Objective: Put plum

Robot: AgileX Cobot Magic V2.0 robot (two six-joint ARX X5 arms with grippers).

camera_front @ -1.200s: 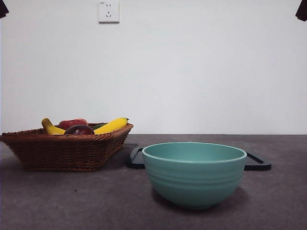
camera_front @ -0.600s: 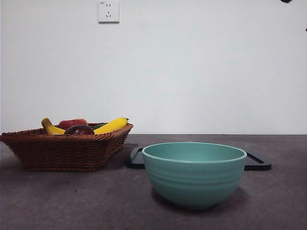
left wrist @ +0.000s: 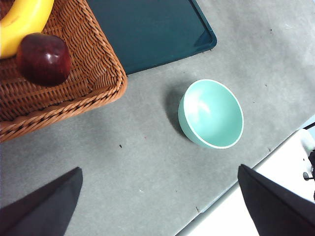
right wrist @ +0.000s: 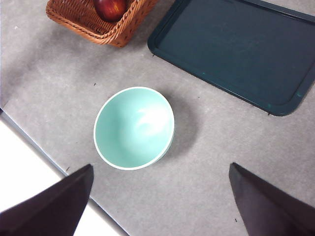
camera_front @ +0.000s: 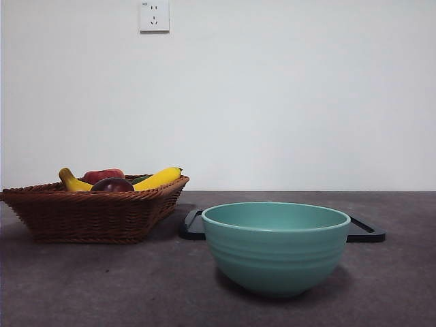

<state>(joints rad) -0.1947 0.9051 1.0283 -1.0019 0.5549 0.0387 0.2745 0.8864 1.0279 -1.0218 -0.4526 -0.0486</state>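
Observation:
The plum (camera_front: 112, 184), small, dark maroon and glossy, lies in the wicker basket (camera_front: 88, 214) at the left, next to a yellow banana (camera_front: 158, 178). The left wrist view shows the plum (left wrist: 44, 59) against the basket's inner wall, and the right wrist view shows the plum (right wrist: 110, 7) at the picture's rim. The teal bowl (camera_front: 276, 245) stands empty near the front. My left gripper (left wrist: 160, 206) hangs high over bare table between basket and bowl, open and holding nothing. My right gripper (right wrist: 160, 201) hovers high beside the bowl (right wrist: 134, 128), also open and holding nothing.
A dark flat tray (camera_front: 364, 231) lies behind the bowl, beside the basket. A brighter red fruit (camera_front: 103, 175) and a second banana (camera_front: 71, 182) also sit in the basket. The table's near edge (right wrist: 34, 147) runs close to the bowl.
The black arm tips at the front view's top corners have left the picture. Basket, fruit, bowl and tray have not moved.

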